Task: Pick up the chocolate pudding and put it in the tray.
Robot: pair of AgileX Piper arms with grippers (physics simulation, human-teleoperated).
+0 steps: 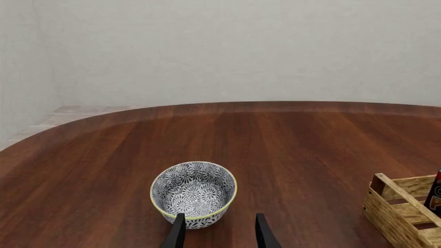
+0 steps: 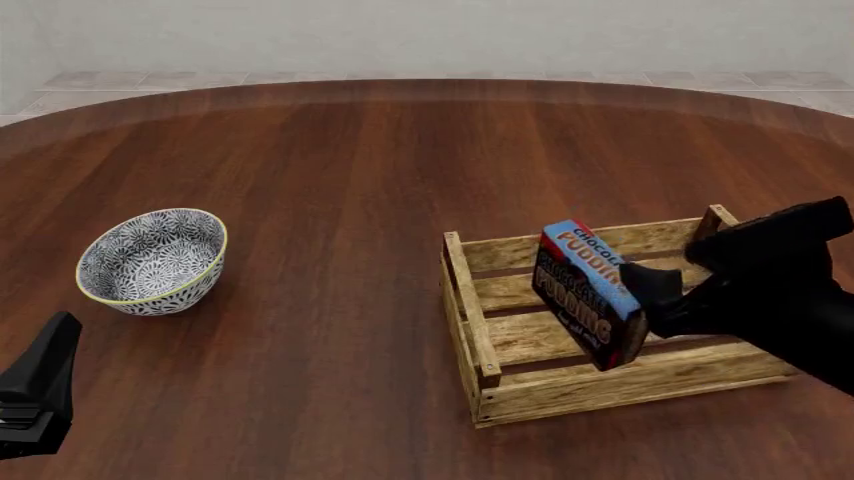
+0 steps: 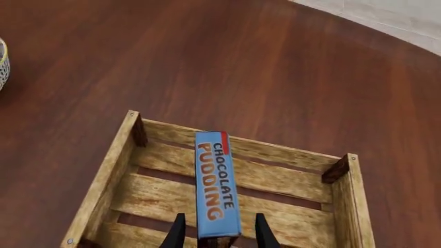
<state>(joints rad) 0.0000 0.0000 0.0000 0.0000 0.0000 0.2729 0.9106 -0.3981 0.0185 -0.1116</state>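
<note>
The chocolate pudding (image 2: 587, 293) is a blue-topped carton with a dark front, leaning on edge inside the tray (image 2: 607, 392), a light wooden slat crate. In the right wrist view the chocolate pudding (image 3: 216, 183) lies between the two fingers of my right gripper (image 3: 219, 235), with a gap on each side, so the gripper is open around it. From the front, my right gripper (image 2: 643, 297) sits just right of the carton, over the tray's (image 3: 105, 183) floor. My left gripper (image 1: 219, 235) is open and holds nothing, low at the near left (image 2: 51, 350).
A round blue-white patterned bowl (image 2: 151, 260) stands on the dark wooden table at the left, just ahead of my left gripper; the bowl (image 1: 194, 194) fills the lower middle of the left wrist view. One corner of the tray (image 1: 396, 209) shows there too.
</note>
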